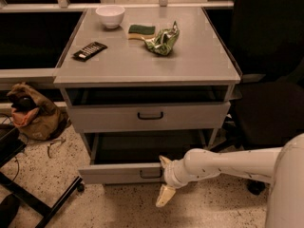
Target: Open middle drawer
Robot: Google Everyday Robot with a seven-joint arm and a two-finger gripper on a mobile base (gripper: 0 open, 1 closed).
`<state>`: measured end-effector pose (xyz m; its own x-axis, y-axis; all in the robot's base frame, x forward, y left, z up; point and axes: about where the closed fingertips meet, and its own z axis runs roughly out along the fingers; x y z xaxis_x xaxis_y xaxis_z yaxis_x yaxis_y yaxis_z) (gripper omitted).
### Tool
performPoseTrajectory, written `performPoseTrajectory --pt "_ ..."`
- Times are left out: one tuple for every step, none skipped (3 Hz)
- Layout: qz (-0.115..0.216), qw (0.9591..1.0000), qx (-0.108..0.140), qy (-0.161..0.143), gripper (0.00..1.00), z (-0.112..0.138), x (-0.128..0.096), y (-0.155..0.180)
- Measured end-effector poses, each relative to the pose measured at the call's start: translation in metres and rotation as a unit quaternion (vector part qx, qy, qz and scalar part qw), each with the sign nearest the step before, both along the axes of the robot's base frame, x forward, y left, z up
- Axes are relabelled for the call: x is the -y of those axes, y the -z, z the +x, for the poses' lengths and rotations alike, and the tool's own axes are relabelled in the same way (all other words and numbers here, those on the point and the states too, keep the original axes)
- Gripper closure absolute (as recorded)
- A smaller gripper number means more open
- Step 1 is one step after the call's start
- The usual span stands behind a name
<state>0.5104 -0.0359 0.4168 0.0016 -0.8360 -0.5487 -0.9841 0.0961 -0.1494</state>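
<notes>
One gripper (164, 179) at the middle drawer (114, 174)
Its two fingers (165, 161) spread at the one handle's (151, 174) three o'clock; one upper drawer (104, 118) also ajar.

Grey cabinet top (199, 65): white bowl (110, 16), green sponge (141, 30), crinkled green packet (162, 41), black remote (90, 51). Hand (164, 178) low before cabinet front.

Dim, warm light falls from above on the grey surface (190, 65); the recesses of the cabinet (109, 120) below lie in deep shadow. The pale claw (162, 182), near and central, catches the light.
</notes>
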Motion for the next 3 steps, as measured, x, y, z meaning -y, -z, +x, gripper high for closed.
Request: performPoseTrajectory --pt "-0.007 0.9997 -0.024 -0.002 0.0 -0.008 0.003 0.01" --pt "-0.007 0.9997 -0.024 -0.002 0.0 -0.008 0.003 0.006" --pt "0.014 0.9968 -0.076 0.024 0.0 -0.071 0.014 -0.018"
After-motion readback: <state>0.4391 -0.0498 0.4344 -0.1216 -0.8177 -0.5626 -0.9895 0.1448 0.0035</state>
